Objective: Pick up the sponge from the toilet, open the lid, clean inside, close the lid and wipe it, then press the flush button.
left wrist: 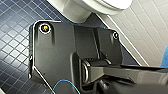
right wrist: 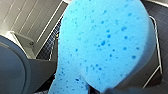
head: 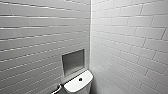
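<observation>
on the middle of the toilet (head: 83,87) tank top sits the flush button (head: 80,79). the sponge (right wrist: 105,42) is clamped in the right gripper (right wrist: 98,89), above the dark blue floor tiles (left wrist: 15,37). whether the left gripper is apart or together i cannot tell.

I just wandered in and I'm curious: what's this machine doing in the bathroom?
A robot is at a white toilet in a tiled corner. A bright blue sponge hangs close before its right wrist camera, above the floor, so the right arm seems to be holding it. The head camera sees the tank top with its dark flush button. The left wrist camera looks down past the toilet's base at the dark blue floor.
</observation>
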{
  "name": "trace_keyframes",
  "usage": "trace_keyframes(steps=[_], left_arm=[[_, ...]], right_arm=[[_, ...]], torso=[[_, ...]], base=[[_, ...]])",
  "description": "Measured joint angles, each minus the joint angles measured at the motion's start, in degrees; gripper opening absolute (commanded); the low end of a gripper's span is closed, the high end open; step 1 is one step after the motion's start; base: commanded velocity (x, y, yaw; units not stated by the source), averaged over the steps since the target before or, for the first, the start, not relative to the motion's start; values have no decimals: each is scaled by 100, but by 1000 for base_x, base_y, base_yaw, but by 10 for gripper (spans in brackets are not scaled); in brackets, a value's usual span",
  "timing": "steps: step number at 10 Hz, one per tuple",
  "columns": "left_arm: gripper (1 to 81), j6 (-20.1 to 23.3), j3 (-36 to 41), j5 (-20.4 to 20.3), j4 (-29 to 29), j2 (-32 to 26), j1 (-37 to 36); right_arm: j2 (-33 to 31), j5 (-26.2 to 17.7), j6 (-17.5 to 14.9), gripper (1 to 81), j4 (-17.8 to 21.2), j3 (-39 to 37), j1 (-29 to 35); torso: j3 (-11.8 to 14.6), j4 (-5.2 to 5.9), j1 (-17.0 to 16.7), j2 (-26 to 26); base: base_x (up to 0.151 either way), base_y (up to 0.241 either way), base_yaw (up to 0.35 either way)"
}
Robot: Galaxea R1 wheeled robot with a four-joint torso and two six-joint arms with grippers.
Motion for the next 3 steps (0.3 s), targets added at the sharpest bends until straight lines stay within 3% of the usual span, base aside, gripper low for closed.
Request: trace_keyframes(steps=[3], left_arm=[[10, 0, -1475, -99, 44, 881, 294]], right_arm=[[378, -28, -2, 10, -2, -492, 0]], torso=[[4, 0, -2, -2]], base=[[0, 0, 0]])
